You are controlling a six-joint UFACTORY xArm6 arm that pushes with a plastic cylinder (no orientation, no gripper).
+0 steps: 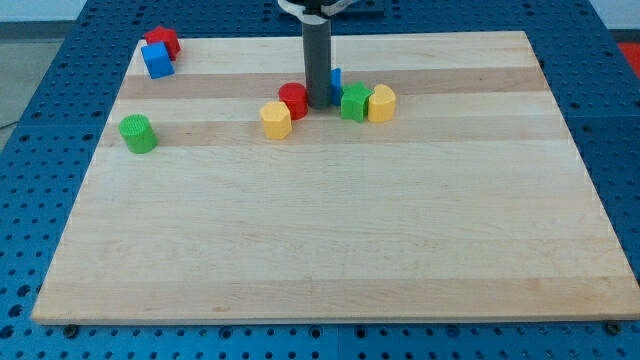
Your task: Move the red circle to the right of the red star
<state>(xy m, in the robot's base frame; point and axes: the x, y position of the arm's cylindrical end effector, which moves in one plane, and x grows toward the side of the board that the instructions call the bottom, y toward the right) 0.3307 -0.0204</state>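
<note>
Item: my tip (319, 105), a bare rod with no fingers to open or shut, touching the red circle (293, 100) on its right side. Red star (161, 41) far top-left. Risk: shoving the yellow block (276, 119) along (it sits adjacent).

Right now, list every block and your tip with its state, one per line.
red circle: flat on the board, just left of my tip, touching the yellow block below it.
my tip: down on the board, between red circle and green star.
red star: top-left corner, against the blue cube.
green star: touching yellow heart.
blue block: mostly hidden behind the rod.
yellow block: flat on the board.
green cylinder: standing alone.
</note>
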